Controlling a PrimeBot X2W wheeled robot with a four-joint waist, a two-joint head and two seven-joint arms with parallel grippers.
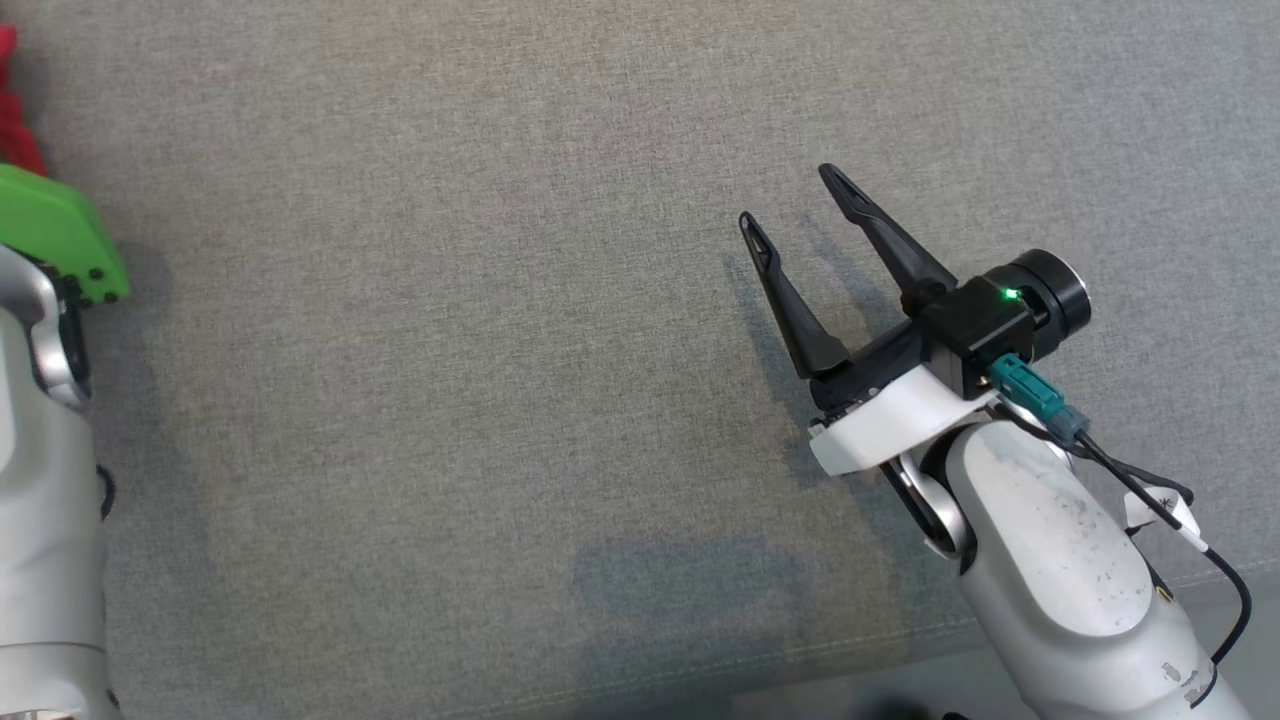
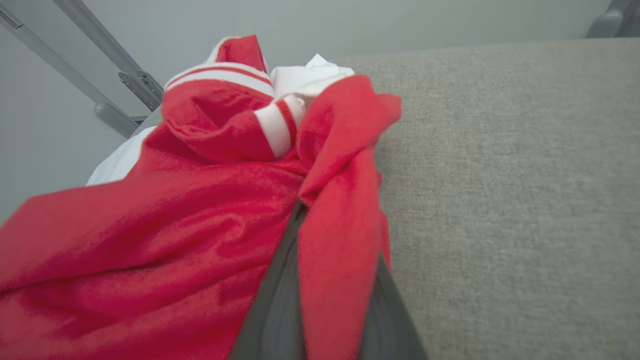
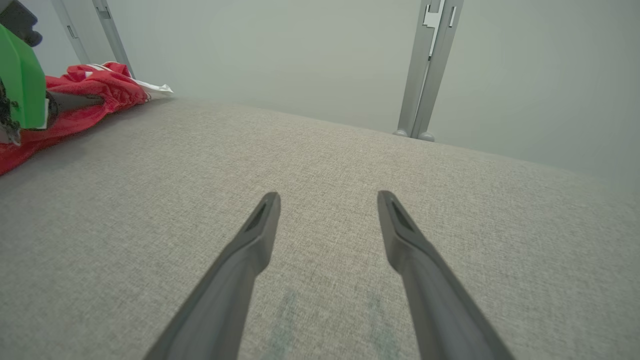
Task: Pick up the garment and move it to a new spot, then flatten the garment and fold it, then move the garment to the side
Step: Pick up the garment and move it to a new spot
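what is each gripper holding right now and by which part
The left gripper holds the red garment by a fold of its cloth pinched between the jaws. The right gripper is open and holds nothing.

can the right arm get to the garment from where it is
Probably not without a long reach: the right pincer hangs open over the cushion, and the garment lies far off to the robot's left. Nothing stands between.

Wide grey cushion [image 1: 450, 400] lies open ahead; the red garment [image 3: 120, 92] heaps at its left edge
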